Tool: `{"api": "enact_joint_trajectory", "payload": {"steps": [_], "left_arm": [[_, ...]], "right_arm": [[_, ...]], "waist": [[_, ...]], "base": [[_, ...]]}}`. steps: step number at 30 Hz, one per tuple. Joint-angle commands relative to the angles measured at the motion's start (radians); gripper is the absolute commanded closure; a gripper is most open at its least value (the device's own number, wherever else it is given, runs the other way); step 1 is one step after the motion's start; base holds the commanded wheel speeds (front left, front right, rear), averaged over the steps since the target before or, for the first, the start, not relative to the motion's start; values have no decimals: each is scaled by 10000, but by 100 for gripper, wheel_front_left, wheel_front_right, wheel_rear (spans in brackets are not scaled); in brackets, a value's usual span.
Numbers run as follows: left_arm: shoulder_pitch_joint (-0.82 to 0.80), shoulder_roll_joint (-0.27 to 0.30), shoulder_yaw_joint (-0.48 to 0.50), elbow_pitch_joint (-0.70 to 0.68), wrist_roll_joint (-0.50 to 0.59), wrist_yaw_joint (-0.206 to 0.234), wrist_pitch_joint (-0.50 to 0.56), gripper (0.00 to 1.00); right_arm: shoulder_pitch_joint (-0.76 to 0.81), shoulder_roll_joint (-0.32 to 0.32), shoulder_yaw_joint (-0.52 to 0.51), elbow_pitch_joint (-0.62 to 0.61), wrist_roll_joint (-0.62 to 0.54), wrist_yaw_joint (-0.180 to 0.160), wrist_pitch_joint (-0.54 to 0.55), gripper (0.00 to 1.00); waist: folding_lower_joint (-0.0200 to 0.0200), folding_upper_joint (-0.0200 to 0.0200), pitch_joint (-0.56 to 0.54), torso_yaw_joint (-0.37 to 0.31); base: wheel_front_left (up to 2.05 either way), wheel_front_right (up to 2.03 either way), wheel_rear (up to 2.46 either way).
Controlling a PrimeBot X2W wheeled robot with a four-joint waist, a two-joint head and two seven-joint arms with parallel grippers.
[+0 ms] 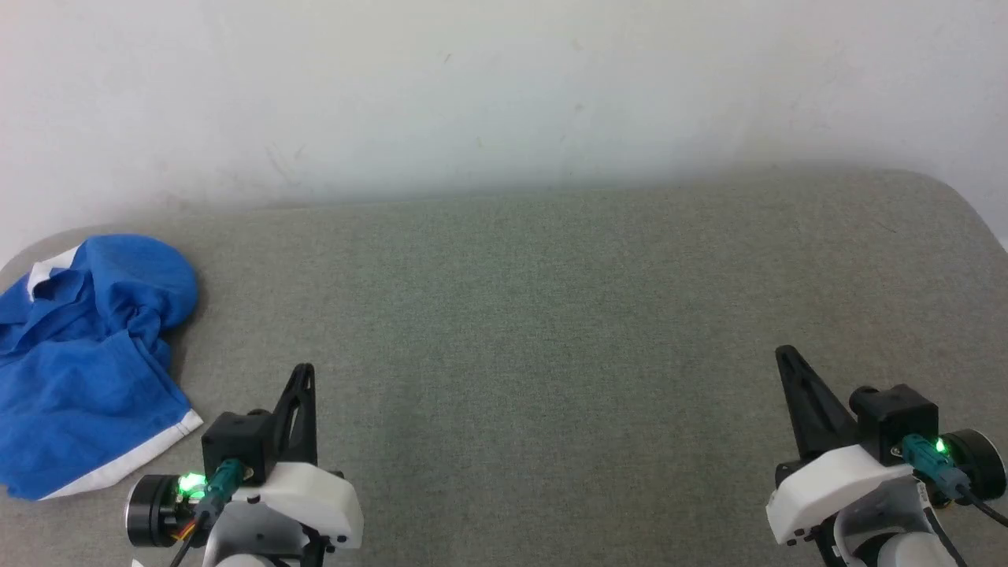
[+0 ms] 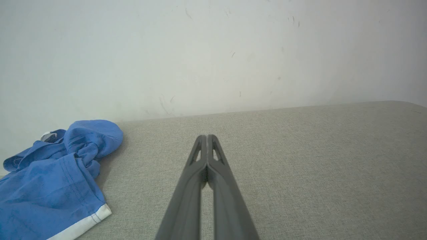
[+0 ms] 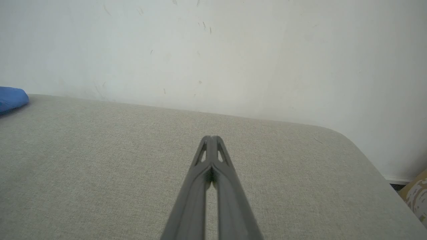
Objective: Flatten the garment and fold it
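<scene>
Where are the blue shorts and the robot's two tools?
blue shorts [image 1: 83, 376], head view, middle of the crumpled fabric.
left tool [image 2: 207, 139], left wrist view, shut fingertips.
right tool [image 3: 211, 140], right wrist view, shut fingertips.

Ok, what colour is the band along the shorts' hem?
White; the hem band shows best in the left wrist view.

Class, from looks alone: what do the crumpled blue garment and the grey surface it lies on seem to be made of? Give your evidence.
Crumpled bright blue garment with white hem band: probably thin, matte cloth, perhaps synthetic; it bunches into soft folds. Grey-green cushioned surface: likely woven upholstery fabric, matte; a fine flecked weave shows.
</scene>
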Motion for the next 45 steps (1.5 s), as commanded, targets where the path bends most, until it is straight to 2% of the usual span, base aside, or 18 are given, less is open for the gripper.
{"api": "enact_joint_trajectory", "payload": {"steps": [1,7,8,31,45], "left_arm": [[-125,-22,37,20,64,-81,3,100],[-125,-22,37,20,64,-81,3,100],[2,0,-4,0,-2,2,-1,0],[69,0,160,152,-233,-125,-378,0],[84,-5,268,221,-529,-112,-671,0]], "right_arm": [[-147,26,-22,12,-76,-9,5,100],[-147,26,-22,12,-76,-9,5,100],[3,-2,-1,0,2,0,-1,0],[-11,-1,-283,180,186,-1,-378,0],[-74,2,-431,354,221,-2,-671,0]], "waist": [[0,1,0,0],[0,1,0,0],[0,0,0,0],[0,0,34,53],[0,0,91,593]], "base": [[0,0,0],[0,0,0],[0,0,0],[0,0,0],[0,0,0]]}}
